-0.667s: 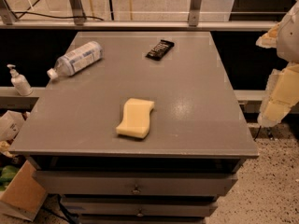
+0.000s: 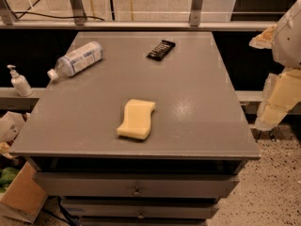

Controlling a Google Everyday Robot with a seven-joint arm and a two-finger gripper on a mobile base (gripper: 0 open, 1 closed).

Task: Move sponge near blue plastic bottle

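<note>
The pale yellow sponge (image 2: pixel 137 119) lies flat on the grey table (image 2: pixel 197 102), near the front edge, a little left of centre. The blue plastic bottle (image 2: pixel 76 59) lies on its side at the table's back left, white cap pointing left toward the edge. My gripper (image 2: pixel 277 100) hangs at the far right of the view, off the table's right edge, well away from the sponge and holding nothing.
A small black packet (image 2: pixel 161 50) lies at the back centre of the table. A white pump dispenser (image 2: pixel 19 82) stands on a ledge left of the table. A cardboard box (image 2: pixel 21 197) sits on the floor at lower left. Drawers run below the tabletop.
</note>
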